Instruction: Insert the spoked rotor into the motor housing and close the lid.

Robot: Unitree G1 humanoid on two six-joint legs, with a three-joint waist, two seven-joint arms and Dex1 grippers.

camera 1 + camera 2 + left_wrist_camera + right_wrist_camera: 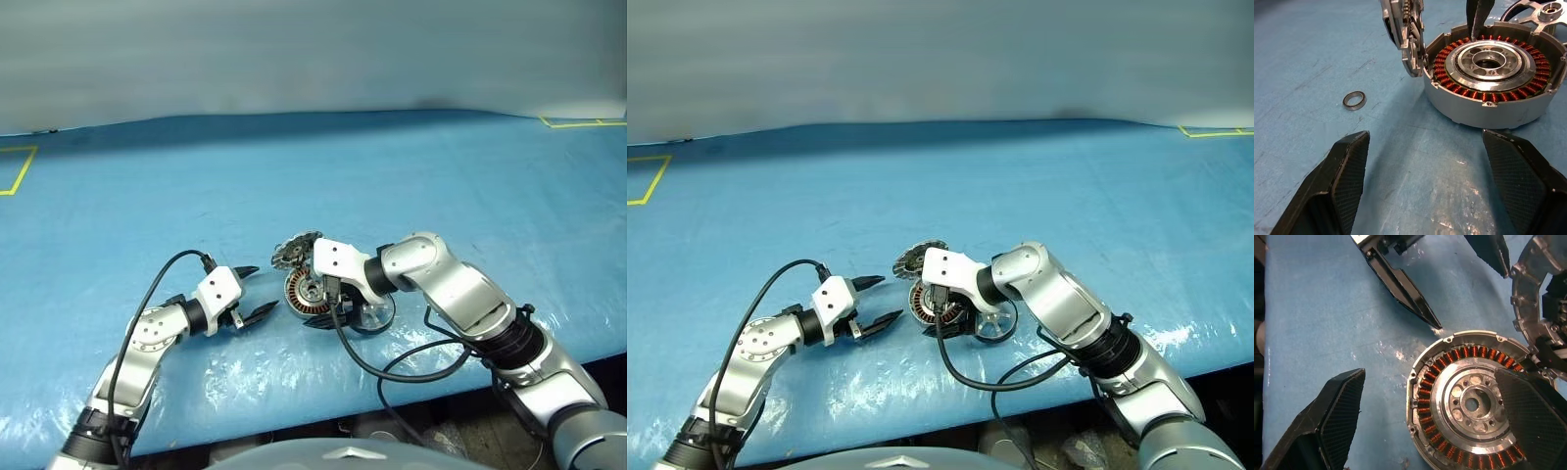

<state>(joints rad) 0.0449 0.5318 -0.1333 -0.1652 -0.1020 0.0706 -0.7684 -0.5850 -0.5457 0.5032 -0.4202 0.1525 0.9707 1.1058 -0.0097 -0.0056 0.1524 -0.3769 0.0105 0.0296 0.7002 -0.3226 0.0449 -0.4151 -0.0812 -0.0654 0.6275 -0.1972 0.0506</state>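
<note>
The motor housing (306, 292) lies flat on the blue cloth, its copper windings (1493, 73) facing up and its centre bare. The lid (296, 250) stands on edge, leaning against the housing's far-left rim (1406, 36). The spoked rotor (991, 325) lies flat beside the housing, under my right forearm. My right gripper (1430, 377) hangs open just above the housing, nothing between its fingers. My left gripper (265, 289) is open and empty, a short way to the left of the housing and pointing at it.
A small dark ring (1354, 100) lies on the cloth left of the housing. Black cables (392, 367) trail from both wrists. The table's front edge (294, 416) runs close below the arms. Yellow tape marks (18, 171) sit at the far corners.
</note>
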